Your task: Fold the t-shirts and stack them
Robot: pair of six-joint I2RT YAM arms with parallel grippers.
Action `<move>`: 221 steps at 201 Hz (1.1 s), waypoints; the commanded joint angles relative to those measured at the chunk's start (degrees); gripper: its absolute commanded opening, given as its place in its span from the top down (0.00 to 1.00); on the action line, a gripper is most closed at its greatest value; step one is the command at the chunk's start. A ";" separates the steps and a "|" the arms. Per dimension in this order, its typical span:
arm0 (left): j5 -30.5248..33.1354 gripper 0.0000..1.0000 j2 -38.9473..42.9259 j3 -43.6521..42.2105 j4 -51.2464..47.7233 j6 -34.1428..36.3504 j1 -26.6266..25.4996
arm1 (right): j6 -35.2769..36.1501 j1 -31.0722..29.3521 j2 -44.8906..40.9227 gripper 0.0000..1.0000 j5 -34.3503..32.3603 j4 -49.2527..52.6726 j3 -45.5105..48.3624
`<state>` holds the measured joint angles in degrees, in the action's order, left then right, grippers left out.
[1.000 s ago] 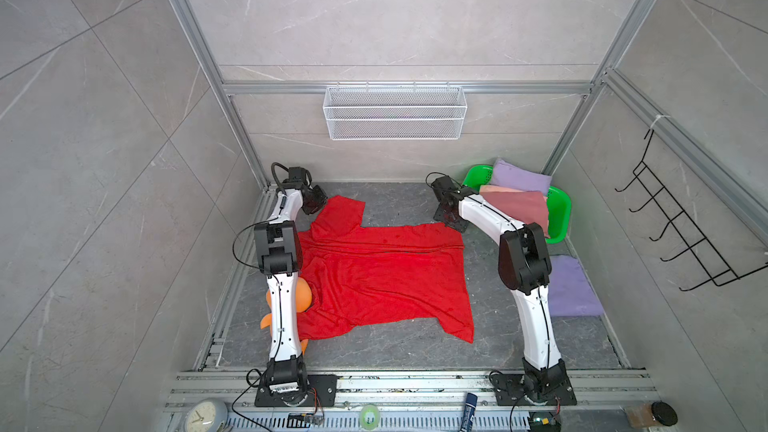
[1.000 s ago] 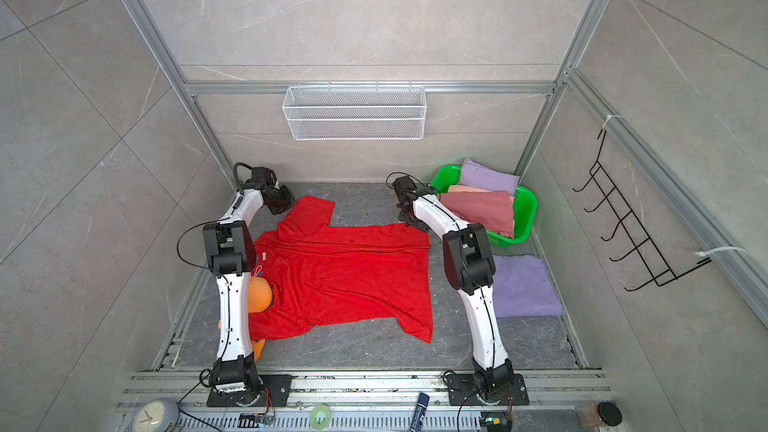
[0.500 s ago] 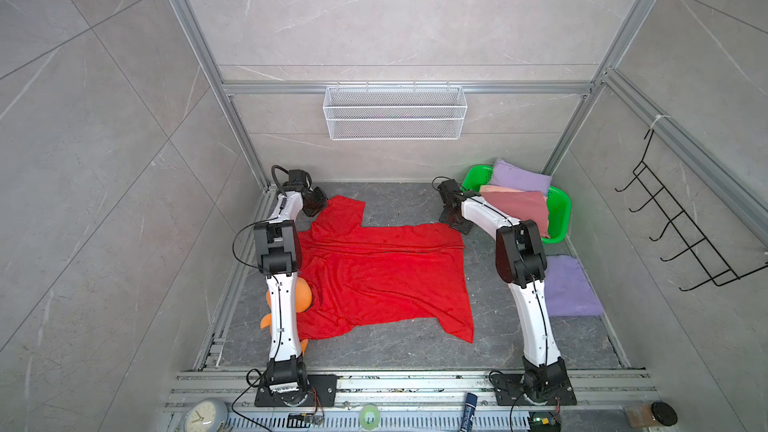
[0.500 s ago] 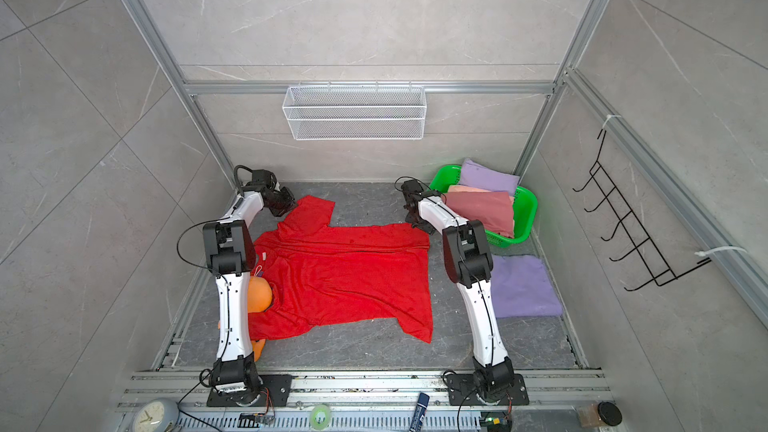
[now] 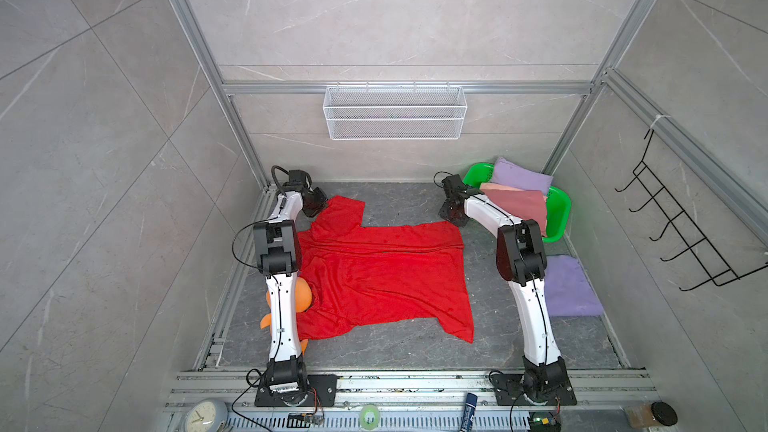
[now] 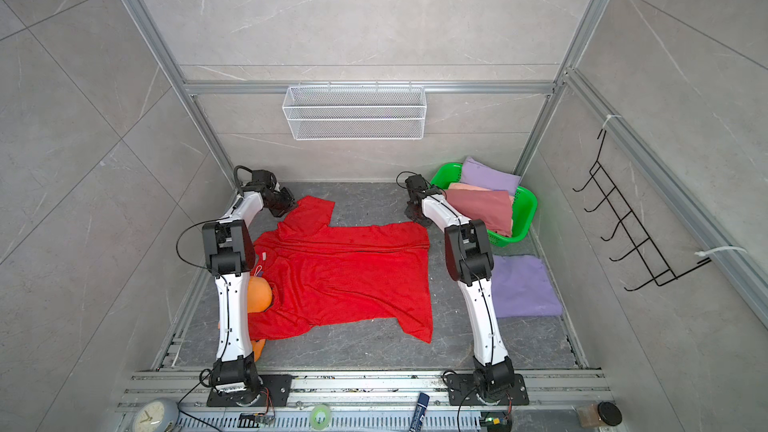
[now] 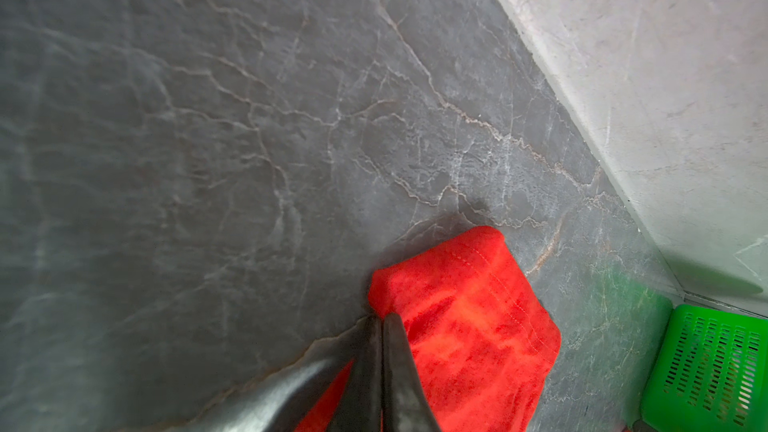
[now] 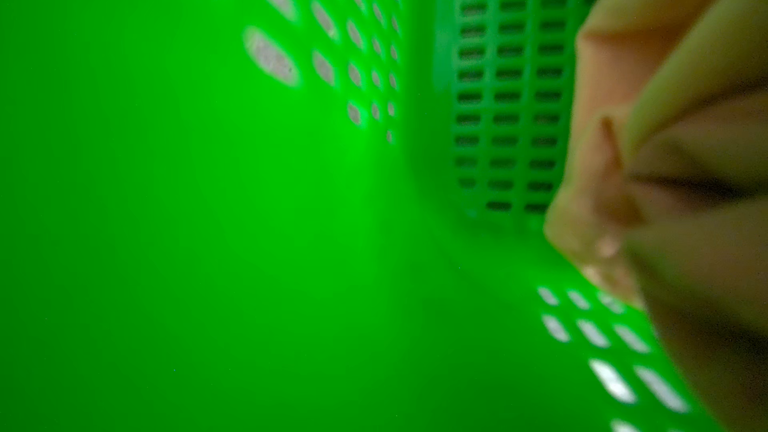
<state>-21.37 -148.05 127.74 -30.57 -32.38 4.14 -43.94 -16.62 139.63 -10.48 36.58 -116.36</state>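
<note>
Centrally, a red t-shirt (image 5: 382,276) lies spread flat on the grey floor (image 5: 399,351) in both top views, with one sleeve reaching toward the upper left. The left gripper (image 5: 318,206) sits at that sleeve's outer corner. Low in the left wrist frame, its two dark fingers (image 7: 395,359) are pressed together with no gap, nipping the corner of the red sleeve (image 7: 465,326), which spreads to their right.

The right gripper (image 5: 454,211) is right of centre, just beyond the shirt's upper right corner and beside the left wall of the green basket (image 5: 559,218). Its wrist view is blurred: green mesh fills the frame and a pale peach t-shirt (image 8: 602,76) bulges at the right edge. Whether these jaws are wide or narrow cannot be told.

A dusty rose t-shirt (image 5: 519,205) and a lavender t-shirt (image 5: 519,176) lie in the basket. Below it, a folded lavender t-shirt (image 5: 569,284) rests on the floor. An orange plush toy (image 5: 305,295) lies at the red shirt's left edge.
</note>
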 commanded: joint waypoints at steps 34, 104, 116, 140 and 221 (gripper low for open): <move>-0.47 1.00 3.55 1.15 0.05 0.06 0.08 | 1.42 -0.50 1.03 0.96 1.03 2.75 0.83; -0.07 1.00 10.04 -0.18 6.39 3.46 0.10 | 3.34 -0.61 -11.64 1.00 -3.01 -4.18 8.45; 0.40 1.00 11.67 -1.57 7.62 3.69 0.10 | 3.00 -0.77 -13.52 1.00 -2.84 -6.18 10.91; 0.38 1.00 14.01 -4.82 10.30 3.77 0.10 | 2.54 -0.98 -15.56 1.00 -2.54 -8.20 14.36; 2.77 1.00 26.09 -14.03 10.97 10.95 0.08 | 4.42 -1.76 -22.48 1.00 -4.46 -13.40 21.76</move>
<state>-20.01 -127.76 115.98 -20.99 -26.02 4.14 -41.23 -18.22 122.04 -12.93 26.00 -95.64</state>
